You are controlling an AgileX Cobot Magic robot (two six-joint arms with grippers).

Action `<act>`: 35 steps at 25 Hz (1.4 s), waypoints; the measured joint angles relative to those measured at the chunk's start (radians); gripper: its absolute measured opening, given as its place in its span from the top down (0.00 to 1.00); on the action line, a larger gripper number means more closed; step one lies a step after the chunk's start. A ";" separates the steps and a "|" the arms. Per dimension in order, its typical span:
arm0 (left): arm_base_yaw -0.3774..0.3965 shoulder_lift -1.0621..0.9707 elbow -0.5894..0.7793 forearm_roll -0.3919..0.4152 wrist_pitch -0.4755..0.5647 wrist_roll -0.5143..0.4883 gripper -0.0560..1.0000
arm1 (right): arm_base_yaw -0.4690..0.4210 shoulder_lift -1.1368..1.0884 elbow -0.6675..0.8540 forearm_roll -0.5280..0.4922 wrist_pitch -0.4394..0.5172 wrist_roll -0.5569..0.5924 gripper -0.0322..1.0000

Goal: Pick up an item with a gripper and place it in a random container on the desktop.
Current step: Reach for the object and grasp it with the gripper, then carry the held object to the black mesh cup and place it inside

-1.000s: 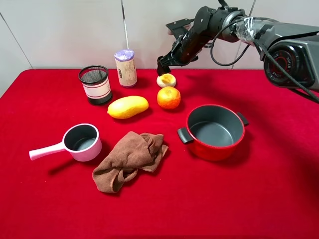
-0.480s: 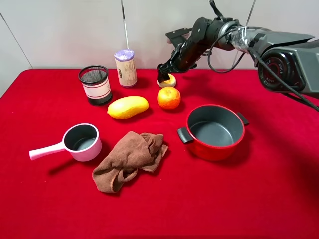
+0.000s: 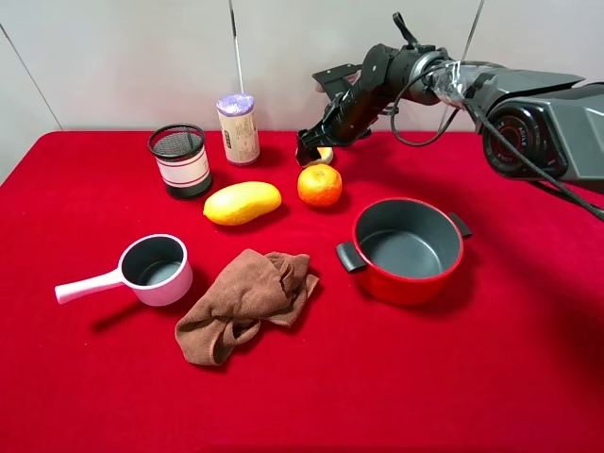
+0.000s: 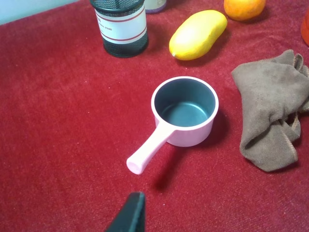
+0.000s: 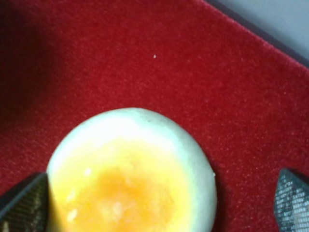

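Risk of slip: your right gripper [image 3: 312, 149] straddles the item [image 5: 133, 174], jaws wide open, nothing held. Item sits on the desktop [image 3: 472, 377] near its back edge, just behind the orange [image 3: 319, 185]. Close off-centre and it may squirt out. Carry low toward the container [image 3: 180, 160] and you could clip the orange.

Robot lab, red-clothed desktop [image 3: 491, 377], bare wall [image 3: 113, 57]

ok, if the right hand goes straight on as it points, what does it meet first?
The right hand would meet the cream bun first, off-centre between its open fingers; red cloth beneath. Depth to contact unclear.
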 joint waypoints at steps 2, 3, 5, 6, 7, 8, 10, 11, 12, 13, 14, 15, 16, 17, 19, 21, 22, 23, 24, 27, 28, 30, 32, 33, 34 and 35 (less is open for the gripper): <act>0.000 0.000 0.000 0.000 0.000 0.000 0.02 | 0.000 0.001 0.000 0.005 0.000 0.000 0.30; 0.000 0.000 0.000 0.000 0.000 0.000 0.02 | 0.000 0.001 0.000 0.005 0.000 0.000 0.30; 0.000 0.000 0.000 0.000 0.000 0.000 0.02 | 0.000 0.001 0.000 0.005 0.000 0.000 0.30; 0.000 0.000 0.000 0.000 0.000 0.000 0.02 | 0.000 0.001 0.000 0.005 0.000 0.000 0.30; 0.000 0.000 0.000 0.000 0.000 0.000 0.02 | 0.000 0.001 0.000 0.006 0.000 0.000 0.30; 0.000 0.000 0.000 0.000 0.000 0.000 0.02 | 0.000 0.001 0.000 0.006 0.000 0.000 0.30; 0.000 0.000 0.000 0.000 0.000 0.000 0.02 | 0.000 0.001 0.000 0.006 0.000 0.000 0.30; 0.000 0.000 0.000 0.000 0.000 0.000 0.02 | 0.000 0.002 0.000 0.006 0.000 0.000 0.30; 0.000 0.000 0.000 0.000 0.000 0.000 0.02 | 0.000 0.002 0.000 0.006 0.000 0.000 0.30; 0.000 0.000 0.000 0.000 0.000 0.000 0.02 | 0.000 0.002 0.000 0.006 0.000 0.000 0.30; 0.000 0.000 0.000 0.000 0.000 0.000 0.02 | 0.000 0.002 0.000 0.006 0.001 0.000 0.30; 0.000 0.000 0.000 0.000 0.000 0.000 0.02 | 0.000 0.002 0.000 0.007 0.005 0.000 0.32; 0.000 0.000 0.000 0.000 0.000 0.000 0.02 | 0.000 0.002 0.000 0.007 0.006 0.000 0.35; 0.000 0.000 0.000 0.000 0.000 0.000 0.02 | 0.000 0.002 0.000 0.011 0.009 0.000 0.38; 0.000 0.000 0.000 0.000 0.000 0.000 0.02 | 0.000 0.002 0.000 0.016 0.015 0.000 0.46; 0.000 0.000 0.000 0.000 0.000 0.000 0.02 | 0.002 0.002 0.000 0.019 0.023 0.001 0.56; 0.000 0.000 0.000 0.000 0.000 0.000 0.02 | 0.002 0.002 0.000 0.019 0.025 0.001 0.60; 0.000 0.000 0.000 0.000 0.000 0.000 0.02 | 0.003 0.002 0.000 0.020 0.025 0.001 0.65; 0.000 0.000 0.000 0.000 0.000 0.000 0.02 | 0.003 0.002 -0.001 0.020 0.025 0.001 0.70; 0.000 0.000 0.000 0.000 0.000 0.000 0.02 | 0.003 0.002 -0.004 0.021 0.026 0.001 0.83; 0.000 0.000 0.000 0.000 0.000 0.000 0.02 | 0.003 0.002 -0.004 0.021 0.026 0.001 0.87; 0.000 0.000 0.000 0.000 0.000 0.000 0.02 | 0.003 0.002 -0.006 0.021 0.026 0.001 0.93; 0.000 0.000 0.000 0.000 0.000 0.000 0.02 | 0.003 0.002 -0.006 0.021 0.026 0.001 0.94; 0.000 0.000 0.000 0.000 0.000 0.000 0.02 | 0.003 0.002 -0.006 0.021 0.026 0.001 0.94; 0.000 0.000 0.000 0.000 0.000 0.000 0.02 | 0.003 0.002 -0.006 0.021 0.026 0.001 0.95; 0.000 0.000 0.000 0.000 0.000 0.000 0.02 | 0.003 0.002 -0.006 0.021 0.026 0.001 0.95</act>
